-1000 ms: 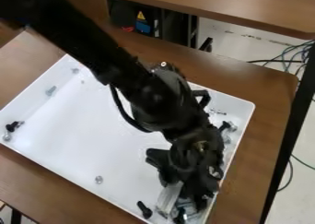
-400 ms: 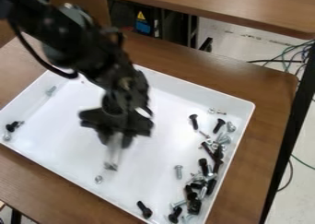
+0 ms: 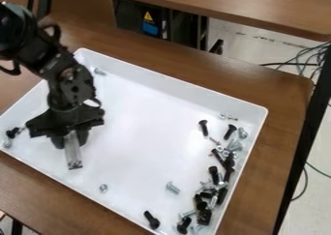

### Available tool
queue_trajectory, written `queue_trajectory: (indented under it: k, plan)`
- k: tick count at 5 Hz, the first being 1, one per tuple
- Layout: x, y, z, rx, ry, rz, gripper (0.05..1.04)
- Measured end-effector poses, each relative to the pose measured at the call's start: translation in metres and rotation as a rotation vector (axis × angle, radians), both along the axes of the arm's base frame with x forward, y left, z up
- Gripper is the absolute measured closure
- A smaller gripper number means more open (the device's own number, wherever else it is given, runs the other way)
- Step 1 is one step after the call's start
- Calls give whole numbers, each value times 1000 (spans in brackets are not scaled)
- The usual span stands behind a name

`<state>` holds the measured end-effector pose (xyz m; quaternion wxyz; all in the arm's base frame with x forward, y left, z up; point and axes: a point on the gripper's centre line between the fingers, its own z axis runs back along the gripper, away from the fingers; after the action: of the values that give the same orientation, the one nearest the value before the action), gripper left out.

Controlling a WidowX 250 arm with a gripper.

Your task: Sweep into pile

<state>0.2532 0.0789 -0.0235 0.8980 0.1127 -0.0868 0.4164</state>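
Screws (image 3: 214, 173), black and silver, were mostly scattered along the white tray (image 3: 142, 132)'s right edge. They were judged light, hard and prone to rolling, best pushed with a low, flat contact. A silver bar (image 3: 73, 154) was clamped by its upper end, apparently the right hold, in the gripper (image 3: 69, 138). A yellow warning label (image 3: 148, 17) was seen behind; no wording could be read.

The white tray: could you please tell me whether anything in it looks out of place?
Yes: away from the main screw cluster at the tray's right, stray pieces spoil a single pile: a black screw near the left corner, a silver screw near the top corner, a small silver piece by the lower-left wall.
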Motion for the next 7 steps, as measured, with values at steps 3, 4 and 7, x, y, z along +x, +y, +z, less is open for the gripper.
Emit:
queue_trajectory:
  k: [3,4,7]
  plan:
    - [-3,50,-24,-2,29,175,722]
    - [13,61,-26,13,53,104,722]
    - [56,79,-26,-19,70,69,722]
